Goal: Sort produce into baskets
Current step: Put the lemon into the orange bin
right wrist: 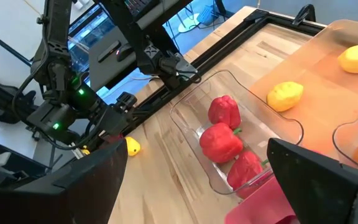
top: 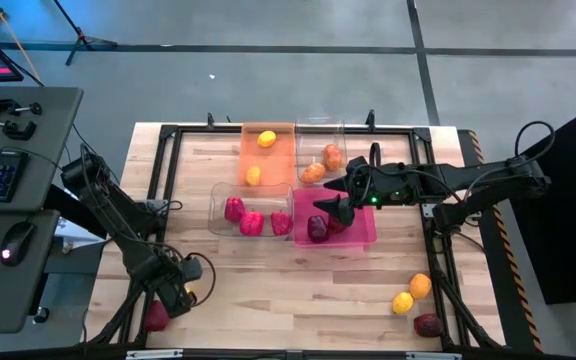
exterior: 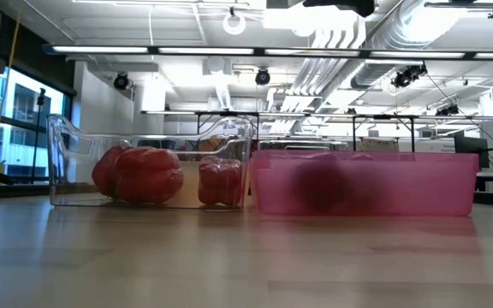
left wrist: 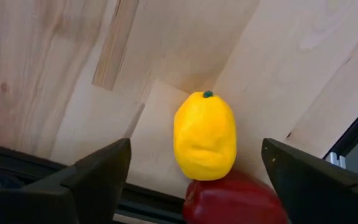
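Observation:
My left gripper (top: 180, 296) is open at the table's near left corner. In its wrist view a yellow lemon (left wrist: 205, 135) lies on the wood between the open fingers, untouched, against a red pepper (left wrist: 234, 200). My right gripper (top: 330, 197) is open and empty above the pink basket (top: 363, 235), which holds maroon pieces (top: 317, 229). The near clear basket (top: 218, 205) holds three red peppers (right wrist: 220, 142). The orange basket (top: 278, 160) holds two lemons (top: 266, 139). The far clear basket (top: 320, 132) holds oranges (top: 332, 156).
An orange (top: 420, 286), a lemon (top: 402, 302) and a maroon piece (top: 427, 325) lie at the table's near right corner. A black frame (top: 168, 130) runs round the table. A desk with keyboard and mouse (top: 16, 243) stands beyond the left edge.

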Controlling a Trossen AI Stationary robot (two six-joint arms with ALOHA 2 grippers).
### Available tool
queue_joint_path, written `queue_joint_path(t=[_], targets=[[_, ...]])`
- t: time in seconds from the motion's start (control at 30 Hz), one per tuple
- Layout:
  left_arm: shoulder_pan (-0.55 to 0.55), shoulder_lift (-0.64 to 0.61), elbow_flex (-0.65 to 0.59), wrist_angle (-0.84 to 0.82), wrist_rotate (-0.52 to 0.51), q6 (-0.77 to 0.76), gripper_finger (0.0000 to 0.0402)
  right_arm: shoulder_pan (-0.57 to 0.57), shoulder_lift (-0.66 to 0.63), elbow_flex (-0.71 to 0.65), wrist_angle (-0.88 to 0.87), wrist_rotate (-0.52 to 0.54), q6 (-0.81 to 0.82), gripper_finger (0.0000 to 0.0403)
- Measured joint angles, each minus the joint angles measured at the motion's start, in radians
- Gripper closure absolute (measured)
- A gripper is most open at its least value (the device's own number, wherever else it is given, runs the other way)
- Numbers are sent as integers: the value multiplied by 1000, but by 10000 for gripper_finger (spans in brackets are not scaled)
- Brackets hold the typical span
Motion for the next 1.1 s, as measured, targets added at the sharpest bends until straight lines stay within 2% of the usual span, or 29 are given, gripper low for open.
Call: queue_joint_path(t=[0.13, 0.23, 0.47, 0.7, 0.9, 1.0, 1.1], targets=[[0, 0, 0, 0, 21, -51, 46, 0, 0, 0, 0, -9, 0, 26], [-11, 4, 1, 5, -6, -72, 46, 0, 0, 0, 0, -10, -8, 26], [4, 111, 1, 55, 109, 41, 46, 0, 0, 0, -1, -11, -8, 26], [6, 234, 1, 53, 75, 71, 46, 0, 0, 0, -1, -11, -8, 26], [7, 291, 4, 55, 93, 88, 46, 0, 0, 0, -1, -11, -8, 26], [7, 291, 4, 58, 91, 117, 56, 0, 0, 0, -1, -11, -8, 26], [7, 288, 3, 59, 95, 134, 88, 0, 0, 0, -1, -11, -9, 26]])
